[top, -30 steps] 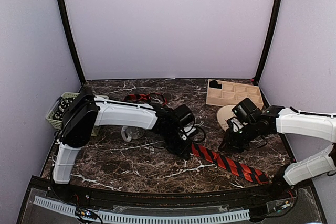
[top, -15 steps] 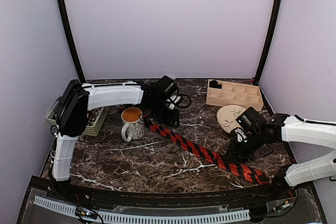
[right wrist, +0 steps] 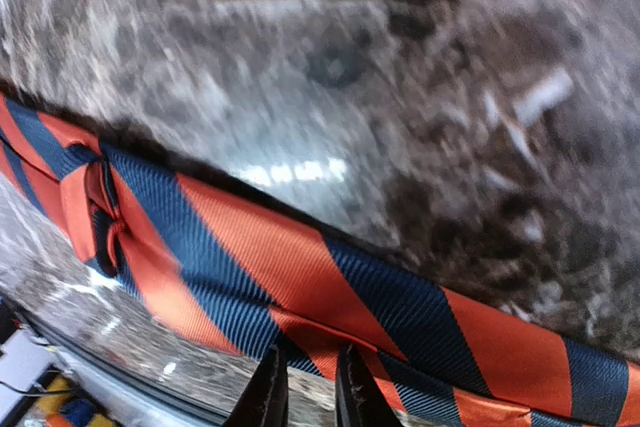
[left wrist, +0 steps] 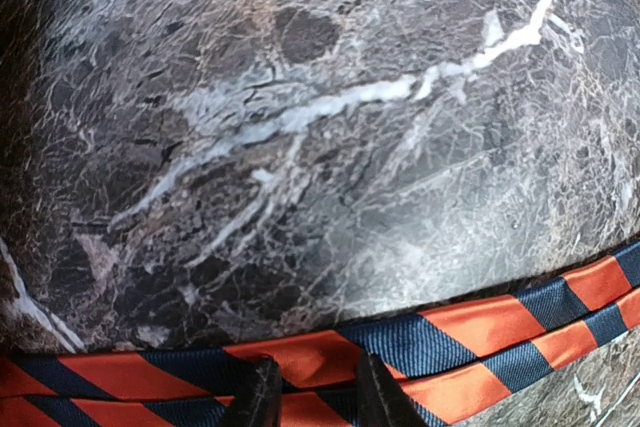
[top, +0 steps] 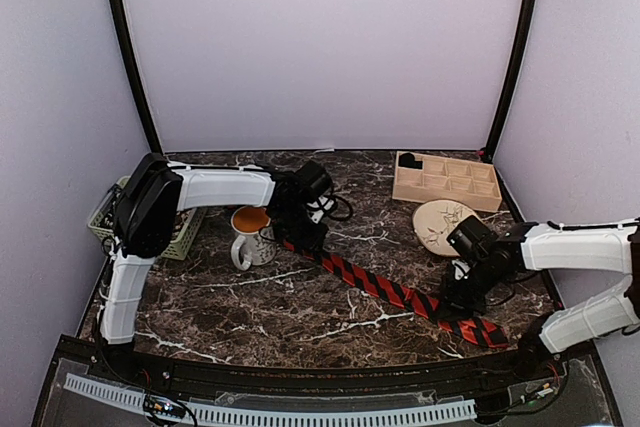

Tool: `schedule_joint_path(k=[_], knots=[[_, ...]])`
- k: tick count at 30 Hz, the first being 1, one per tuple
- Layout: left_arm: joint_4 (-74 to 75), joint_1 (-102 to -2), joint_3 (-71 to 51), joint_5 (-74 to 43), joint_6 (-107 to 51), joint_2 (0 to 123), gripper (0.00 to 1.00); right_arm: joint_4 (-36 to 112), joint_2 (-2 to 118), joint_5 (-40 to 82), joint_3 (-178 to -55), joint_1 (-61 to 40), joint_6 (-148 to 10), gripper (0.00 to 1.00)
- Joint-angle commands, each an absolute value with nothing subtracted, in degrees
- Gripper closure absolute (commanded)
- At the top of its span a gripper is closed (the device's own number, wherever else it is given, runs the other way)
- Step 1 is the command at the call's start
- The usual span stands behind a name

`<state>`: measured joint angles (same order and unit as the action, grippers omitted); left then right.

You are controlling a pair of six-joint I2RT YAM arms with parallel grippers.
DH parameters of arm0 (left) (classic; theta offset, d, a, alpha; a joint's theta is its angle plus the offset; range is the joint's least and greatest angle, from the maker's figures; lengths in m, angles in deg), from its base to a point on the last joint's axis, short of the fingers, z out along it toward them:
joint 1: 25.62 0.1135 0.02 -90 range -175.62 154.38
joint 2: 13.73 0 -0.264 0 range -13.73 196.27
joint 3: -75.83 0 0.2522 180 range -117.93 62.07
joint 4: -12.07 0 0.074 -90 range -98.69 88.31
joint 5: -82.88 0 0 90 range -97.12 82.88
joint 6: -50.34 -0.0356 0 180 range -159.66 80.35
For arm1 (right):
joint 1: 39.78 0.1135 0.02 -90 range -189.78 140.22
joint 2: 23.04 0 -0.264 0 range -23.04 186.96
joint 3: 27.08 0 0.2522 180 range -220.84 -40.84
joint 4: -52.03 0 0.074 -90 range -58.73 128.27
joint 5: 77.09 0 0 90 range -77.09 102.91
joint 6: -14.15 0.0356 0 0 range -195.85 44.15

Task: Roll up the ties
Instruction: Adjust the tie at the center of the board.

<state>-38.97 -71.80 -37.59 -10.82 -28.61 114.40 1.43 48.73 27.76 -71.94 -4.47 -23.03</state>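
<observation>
**A:** Where does the striped tie (top: 385, 289) lie?

**B:** Flat on the marble table (top: 250, 307). It is drawn out in one slanting line from just beside the mug (top: 251, 237), left of centre, down to the lower right of the top view. That slant is its long axis.

**A:** And the jaws?

**B:** The left gripper (top: 303, 237) sits at the upper-left end of the line. In its wrist view the two tips are drawn close, with the striped cloth between them at the bottom edge, but I read it as not yet pinching the tie. The right gripper (top: 466, 297) is down on the tie near the lower-right end. Its tips are nearly together over the broad stripes, and I read that as closing to a pinch. A short length of tie shows beyond it toward the corner.

**A:** So which arm is nearer?

**B:** Neither has to reach, since each is at its own end and the whole length runs between them.

**A:** What does the next move turn on, then?

**B:** I'd say the roll has to travel along that slant. One end would curl toward the other while the far grip steadies the cloth. If the turn goes across the axis, the coil will likely skew.

**A:** Is the mug a concern?

**B:** Possibly. It stands just beside the left end.
</observation>
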Motion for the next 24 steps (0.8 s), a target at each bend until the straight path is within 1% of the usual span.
schedule_joint_path(k=[1,6,10,17,20,21,22,24], knots=[[-41.63,-72.07,-33.31,-11.70,-30.36,113.73,0.72,8.15,54.90,26.35,-68.89,-8.86,-22.76,0.84],[-41.68,-74.89,-29.18,-12.23,-31.22,111.91,0.73,7.18,59.17,24.70,-72.44,-17.26,-26.66,0.86],[-40.72,-78.38,-27.36,-15.30,-29.17,111.37,0.73,4.17,61.03,21.58,-76.77,-24.15,-31.17,0.86],[-39.17,-82.66,-27.90,-23.59,-23.25,111.55,0.73,-1.81,57.30,15.65,-79.85,-35.42,-39.04,0.85],[-41.22,-84.14,-29.09,-25.42,-24.55,111.34,0.72,-3.02,54.83,16.24,-81.82,-35.95,-40.73,0.80],[-41.57,-84.35,-29.46,-26.53,-25.24,110.95,0.72,-2.65,53.78,17.51,-82.31,-36.00,-41.23,0.77],[-41.71,-84.41,-29.77,-27.26,-25.54,110.34,0.71,-2.21,52.69,19.05,-82.62,-35.98,-41.68,0.71],[-42.34,-83.83,-31.83,-27.74,-26.40,108.99,0.65,-0.85,50.66,23.00,-83.01,-35.89,-42.51,0.64]])
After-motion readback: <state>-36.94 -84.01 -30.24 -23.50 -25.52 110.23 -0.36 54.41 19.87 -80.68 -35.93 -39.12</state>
